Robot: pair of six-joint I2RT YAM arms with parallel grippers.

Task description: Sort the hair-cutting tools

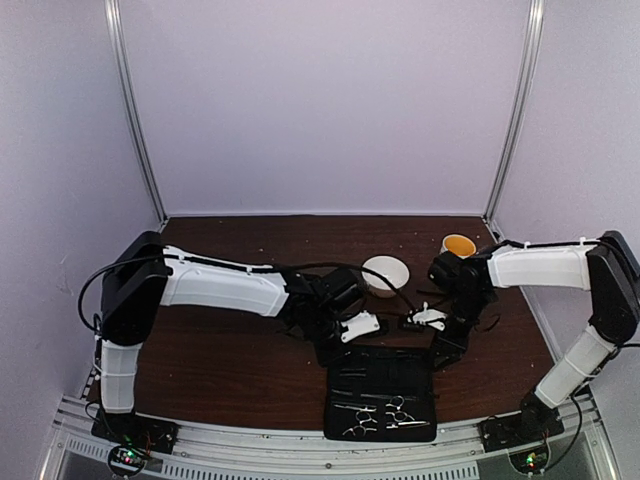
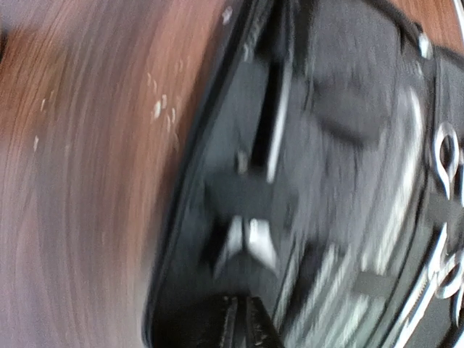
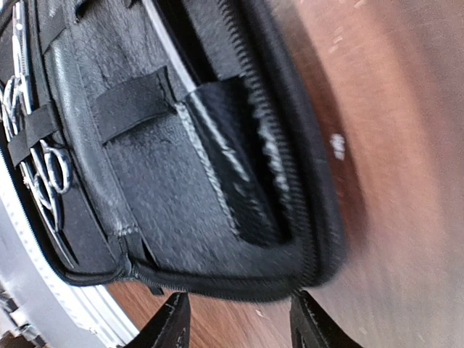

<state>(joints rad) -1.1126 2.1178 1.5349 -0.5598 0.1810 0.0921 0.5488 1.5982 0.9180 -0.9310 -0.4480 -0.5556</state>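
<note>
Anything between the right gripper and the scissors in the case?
Nothing loose lies between the open right gripper and the scissors, but black straps cross over them inside the case and would likely resist a straight lift.

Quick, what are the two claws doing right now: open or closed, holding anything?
Left gripper: fingers together, closed, nothing visibly held; the view is blurred.
Right gripper: open, empty, over the edge of the black case.

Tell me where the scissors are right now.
In the top view, both scissors lie strapped in the near half of the open black case, which sits at the near edge of the table, slightly right of centre.
</note>
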